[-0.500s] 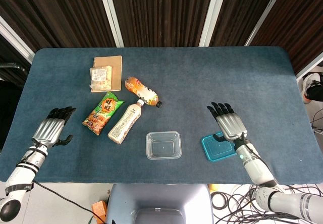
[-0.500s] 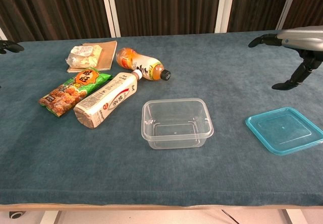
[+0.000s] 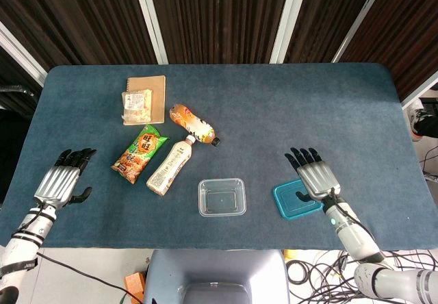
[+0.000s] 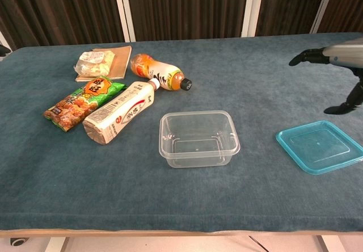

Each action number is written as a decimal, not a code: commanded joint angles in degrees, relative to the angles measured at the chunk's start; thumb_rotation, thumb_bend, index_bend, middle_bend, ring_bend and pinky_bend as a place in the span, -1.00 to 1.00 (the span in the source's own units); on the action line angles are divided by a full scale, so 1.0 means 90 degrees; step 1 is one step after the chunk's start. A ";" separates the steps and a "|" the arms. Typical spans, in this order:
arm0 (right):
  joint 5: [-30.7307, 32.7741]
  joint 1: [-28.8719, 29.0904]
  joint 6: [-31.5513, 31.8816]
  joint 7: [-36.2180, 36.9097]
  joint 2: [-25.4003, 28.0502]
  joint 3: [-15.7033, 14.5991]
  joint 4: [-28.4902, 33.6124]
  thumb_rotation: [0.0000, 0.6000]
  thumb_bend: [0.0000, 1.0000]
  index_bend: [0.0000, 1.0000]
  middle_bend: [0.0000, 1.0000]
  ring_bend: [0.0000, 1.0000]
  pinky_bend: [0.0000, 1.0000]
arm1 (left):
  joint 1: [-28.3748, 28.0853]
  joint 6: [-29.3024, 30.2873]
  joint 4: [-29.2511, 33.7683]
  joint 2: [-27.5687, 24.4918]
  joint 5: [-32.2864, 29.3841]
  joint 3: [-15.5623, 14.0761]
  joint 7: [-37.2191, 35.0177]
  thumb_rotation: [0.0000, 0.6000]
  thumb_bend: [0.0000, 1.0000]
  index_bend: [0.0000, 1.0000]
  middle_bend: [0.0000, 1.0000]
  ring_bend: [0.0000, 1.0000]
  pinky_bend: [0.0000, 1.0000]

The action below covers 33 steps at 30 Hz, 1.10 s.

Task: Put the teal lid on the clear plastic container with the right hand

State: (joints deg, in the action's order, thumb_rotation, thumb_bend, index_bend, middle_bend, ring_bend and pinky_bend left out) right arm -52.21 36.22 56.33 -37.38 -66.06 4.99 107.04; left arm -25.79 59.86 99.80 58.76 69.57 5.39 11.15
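The teal lid (image 3: 293, 200) (image 4: 320, 146) lies flat on the blue table, near the front edge to the right of the clear plastic container (image 3: 222, 196) (image 4: 198, 137). The container stands upright with nothing inside it. My right hand (image 3: 316, 176) (image 4: 340, 64) hovers over the lid's right part, fingers spread, holding nothing. My left hand (image 3: 63, 180) is far off at the table's left side, fingers apart and holding nothing.
Left of the container lie a white bottle (image 3: 170, 166), a green snack bag (image 3: 140, 153), an orange bottle (image 3: 191, 124), and a brown notebook (image 3: 149, 92) with a small wrapped packet (image 3: 137, 105) on it. The table's front edge (image 4: 181, 230) is close to the lid.
Both hands have drawn back toward the table's front edge. The right hand now covers less of the lid. Lid and container have not moved.
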 commanded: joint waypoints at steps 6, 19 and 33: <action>-0.0286 -0.0233 0.0014 -0.0244 0.0129 -0.0682 -0.0345 1.00 -0.65 -1.00 -1.00 -1.00 -1.00 | 0.1108 0.1332 -0.0251 0.0248 0.1374 -0.0916 -0.0269 1.00 -0.31 -1.00 -0.85 -0.83 -1.00; -0.0691 -0.0229 -0.0569 0.0379 -0.0484 -0.0907 -0.1470 1.00 -0.66 -1.00 -1.00 -1.00 -1.00 | 0.1686 0.1814 -0.0853 0.0824 0.1884 -0.1286 -0.0337 1.00 -0.31 -1.00 -0.85 -0.83 -1.00; -0.0689 -0.0108 -0.0977 0.0752 -0.0821 -0.0908 -0.1757 1.00 -0.68 -1.00 -1.00 -1.00 -1.00 | 0.1692 0.1621 -0.0942 0.0861 0.1751 -0.1165 -0.0307 1.00 -0.31 -1.00 -0.85 -0.83 -1.00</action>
State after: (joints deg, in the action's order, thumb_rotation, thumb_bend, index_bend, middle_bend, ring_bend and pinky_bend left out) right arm -58.61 35.14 47.66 -30.50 -73.29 -3.16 91.34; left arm -10.55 74.51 91.36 66.49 85.37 -5.14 8.43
